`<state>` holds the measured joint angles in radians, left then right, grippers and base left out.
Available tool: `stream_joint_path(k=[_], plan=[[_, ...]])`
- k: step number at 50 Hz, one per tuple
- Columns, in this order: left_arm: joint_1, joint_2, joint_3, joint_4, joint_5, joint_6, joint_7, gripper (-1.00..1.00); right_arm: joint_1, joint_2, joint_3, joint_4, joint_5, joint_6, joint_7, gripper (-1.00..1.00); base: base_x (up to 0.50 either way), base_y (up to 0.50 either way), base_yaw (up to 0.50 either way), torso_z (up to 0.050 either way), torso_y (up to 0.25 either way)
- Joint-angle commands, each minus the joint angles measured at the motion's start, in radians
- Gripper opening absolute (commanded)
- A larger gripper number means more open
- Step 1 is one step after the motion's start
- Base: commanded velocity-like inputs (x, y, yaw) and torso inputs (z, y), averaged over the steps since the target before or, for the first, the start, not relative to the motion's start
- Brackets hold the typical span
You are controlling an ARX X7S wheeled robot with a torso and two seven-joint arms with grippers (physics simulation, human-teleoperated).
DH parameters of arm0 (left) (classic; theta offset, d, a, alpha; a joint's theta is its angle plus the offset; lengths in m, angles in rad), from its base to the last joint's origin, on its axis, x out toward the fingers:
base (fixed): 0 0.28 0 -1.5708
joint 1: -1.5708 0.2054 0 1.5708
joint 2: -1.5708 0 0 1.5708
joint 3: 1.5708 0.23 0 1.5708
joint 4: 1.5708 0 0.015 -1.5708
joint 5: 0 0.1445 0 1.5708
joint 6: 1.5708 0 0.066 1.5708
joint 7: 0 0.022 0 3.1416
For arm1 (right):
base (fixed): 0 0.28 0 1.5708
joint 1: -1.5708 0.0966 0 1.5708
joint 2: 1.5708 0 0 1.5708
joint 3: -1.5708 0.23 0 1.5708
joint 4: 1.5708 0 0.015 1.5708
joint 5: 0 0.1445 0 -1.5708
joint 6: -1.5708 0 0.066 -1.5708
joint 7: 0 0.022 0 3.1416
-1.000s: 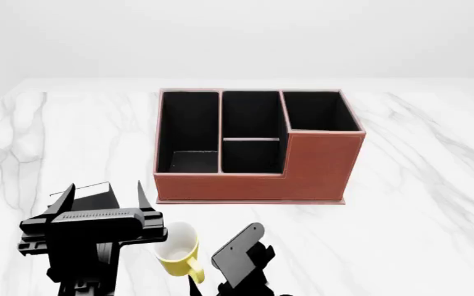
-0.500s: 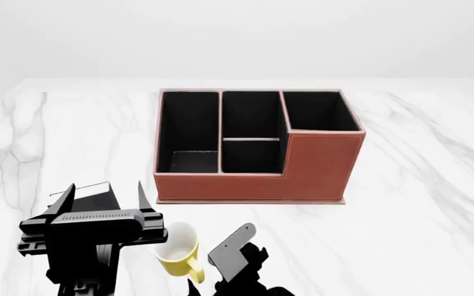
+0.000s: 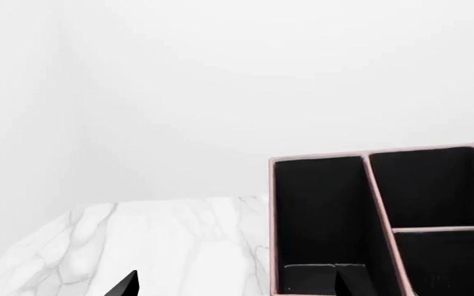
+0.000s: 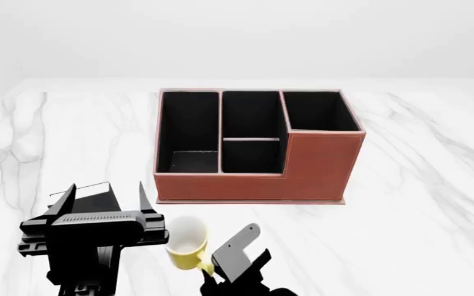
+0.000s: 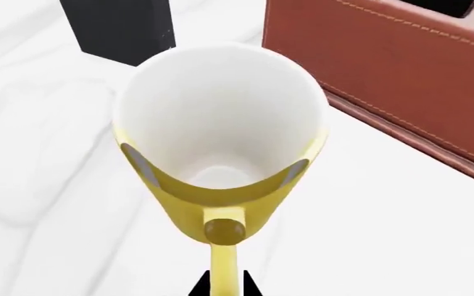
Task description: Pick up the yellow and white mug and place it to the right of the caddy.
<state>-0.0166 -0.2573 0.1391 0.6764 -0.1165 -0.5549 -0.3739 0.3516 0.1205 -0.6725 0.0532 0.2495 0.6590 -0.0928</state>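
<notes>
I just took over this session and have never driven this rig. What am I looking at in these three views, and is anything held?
It is a simulated two-armed robot at a white marble table. The head view looks down over both arms: the left gripper hovers at lower left, apparently open and empty. Its wrist camera sees only the caddy and table. The right gripper is at the handle of the yellow and white mug, in front of the caddy. The right wrist view looks into the mug, handle towards the camera; the jaws grip the handle.
</notes>
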Motion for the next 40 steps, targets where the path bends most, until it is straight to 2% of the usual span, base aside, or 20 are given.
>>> stream_joint_path(k=[1, 16, 40], plan=[[0.002, -0.005, 0.005, 0.005, -0.002, 0.0, -0.006, 1.0, -0.028, 0.044, 0.026, -0.139, 0.0, 0.035, 0.039, -1.0, 0.0, 0.0, 0.0, 0.0, 0.0], [0.001, -0.01, 0.011, 0.016, -0.004, -0.007, -0.016, 1.0, -0.107, 0.128, 0.066, -0.389, 0.025, 0.108, 0.097, -1.0, 0.0, 0.0, 0.0, 0.0, 0.001], [-0.002, -0.019, 0.019, 0.025, -0.006, -0.015, -0.031, 1.0, -0.179, 0.214, 0.201, -0.549, 0.073, 0.159, 0.165, -1.0, 0.0, 0.0, 0.0, 0.0, 0.0]])
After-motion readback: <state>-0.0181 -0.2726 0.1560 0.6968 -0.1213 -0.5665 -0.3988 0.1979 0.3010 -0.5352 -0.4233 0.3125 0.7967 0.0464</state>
